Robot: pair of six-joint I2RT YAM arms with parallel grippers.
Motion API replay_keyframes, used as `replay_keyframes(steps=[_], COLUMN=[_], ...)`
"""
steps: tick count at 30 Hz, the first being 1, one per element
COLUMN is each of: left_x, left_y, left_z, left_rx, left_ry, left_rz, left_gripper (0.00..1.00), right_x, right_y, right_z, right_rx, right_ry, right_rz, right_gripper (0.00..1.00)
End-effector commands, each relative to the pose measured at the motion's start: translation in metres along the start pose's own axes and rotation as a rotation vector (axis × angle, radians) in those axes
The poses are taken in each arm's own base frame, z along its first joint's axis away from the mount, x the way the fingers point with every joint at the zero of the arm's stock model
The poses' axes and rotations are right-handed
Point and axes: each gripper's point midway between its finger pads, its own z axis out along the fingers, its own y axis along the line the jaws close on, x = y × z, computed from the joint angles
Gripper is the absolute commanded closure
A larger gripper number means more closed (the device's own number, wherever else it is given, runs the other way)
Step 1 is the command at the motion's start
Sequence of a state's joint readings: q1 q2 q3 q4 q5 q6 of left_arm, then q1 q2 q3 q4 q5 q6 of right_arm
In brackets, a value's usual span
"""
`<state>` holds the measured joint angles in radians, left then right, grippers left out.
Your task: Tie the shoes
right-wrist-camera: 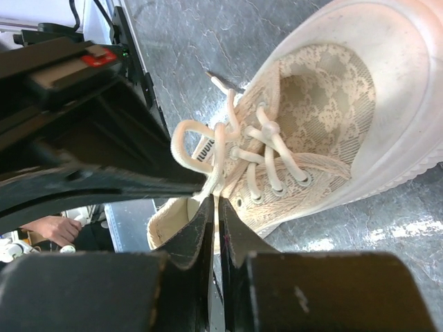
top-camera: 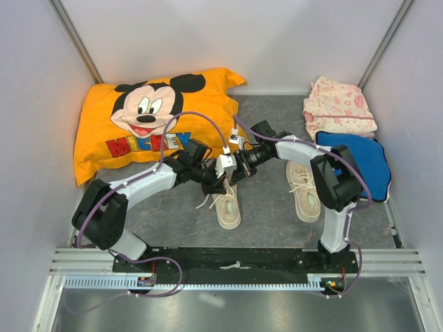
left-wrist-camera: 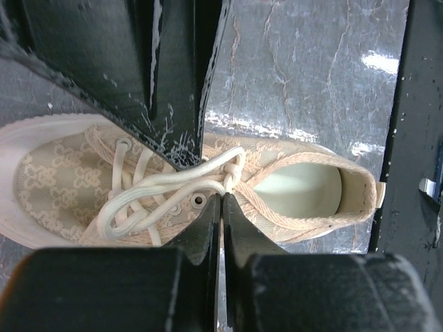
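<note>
**Both arms meet over the left shoe's lace**

We find the left shoe (top-camera: 227,206) on the bench (top-camera: 266,200) between the two arms. Its long axis runs near to far, with the heel opening toward the arm bases and the toe away. The right shoe (top-camera: 304,190) stands well apart, in front of the right arm, with that arm over its toe end.

The left fingers (left-wrist-camera: 197,232) are pressed together, their tips right at the lace (left-wrist-camera: 159,183) where its loop crosses by the top eyelets. We cannot tell whether a strand is caught between them. The right fingers (right-wrist-camera: 190,235) stand a thin slit apart at the same crossing, coming in from the toe end. We cannot tell whether they grip anything either.

The lace lies just ahead of both sets of tips, so neither arm is clearly nearer. We judge that any pull must run across the shoe's long axis.
</note>
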<state>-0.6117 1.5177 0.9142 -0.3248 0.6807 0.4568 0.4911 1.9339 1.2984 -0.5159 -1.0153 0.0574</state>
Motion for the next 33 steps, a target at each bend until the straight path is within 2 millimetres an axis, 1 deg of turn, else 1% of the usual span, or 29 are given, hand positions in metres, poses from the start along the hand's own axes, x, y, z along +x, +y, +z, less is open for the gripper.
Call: replay_keyframes(steps=[1,6,9,11,12,15,16,19,25,29,31,33], left_x=[-0.032,-0.031,-0.024,-0.022,-0.021,-0.019,-0.017,-0.017,-0.015,-0.015,-0.015,-0.015], left_y=[0.001,-0.004,-0.007,-0.010,-0.012,-0.014,-0.014,-0.015,-0.013,-0.013,-0.013,-0.013], left_z=[-0.004,-0.001,0.001,0.000,0.000,-0.003,-0.003,-0.003,-0.002,-0.003,-0.003,-0.003], left_rx=[0.020,0.049,0.070,0.078,0.085,0.087,0.086,0.085,0.080,0.078,0.078,0.081], left_ry=[-0.084,-0.077,-0.053,-0.047,-0.045,-0.043,-0.038,-0.037,-0.031,-0.030,-0.030,-0.032], left_rz=[0.067,0.076,0.084,0.091,0.095,0.107,0.106,0.109,0.113,0.115,0.115,0.115], left_gripper=[0.95,0.96,0.96,0.96,0.96,0.96,0.96,0.96,0.96,0.96,0.96,0.96], right_x=[-0.004,-0.003,0.000,0.004,0.005,0.008,0.008,0.009,0.005,0.007,0.008,0.009], right_y=[0.002,0.008,0.011,0.009,0.005,-0.004,-0.011,-0.015,-0.007,-0.012,-0.015,-0.011], right_z=[0.003,0.004,0.004,0.005,0.006,0.007,0.007,0.007,0.005,0.002,-0.001,0.000], right_rx=[-0.029,-0.067,-0.097,-0.100,-0.083,-0.040,-0.002,0.020,-0.003,0.049,0.074,0.065], right_ry=[-0.001,0.005,0.017,0.030,0.034,0.039,0.039,0.039,0.030,0.034,0.034,0.038], right_rz=[-0.005,0.008,0.018,0.025,0.027,0.026,0.028,0.028,0.017,0.001,-0.042,-0.054], right_gripper=[0.89,0.86,0.86,0.86,0.86,0.90,0.92,0.96,0.96,0.96,0.98,1.00])
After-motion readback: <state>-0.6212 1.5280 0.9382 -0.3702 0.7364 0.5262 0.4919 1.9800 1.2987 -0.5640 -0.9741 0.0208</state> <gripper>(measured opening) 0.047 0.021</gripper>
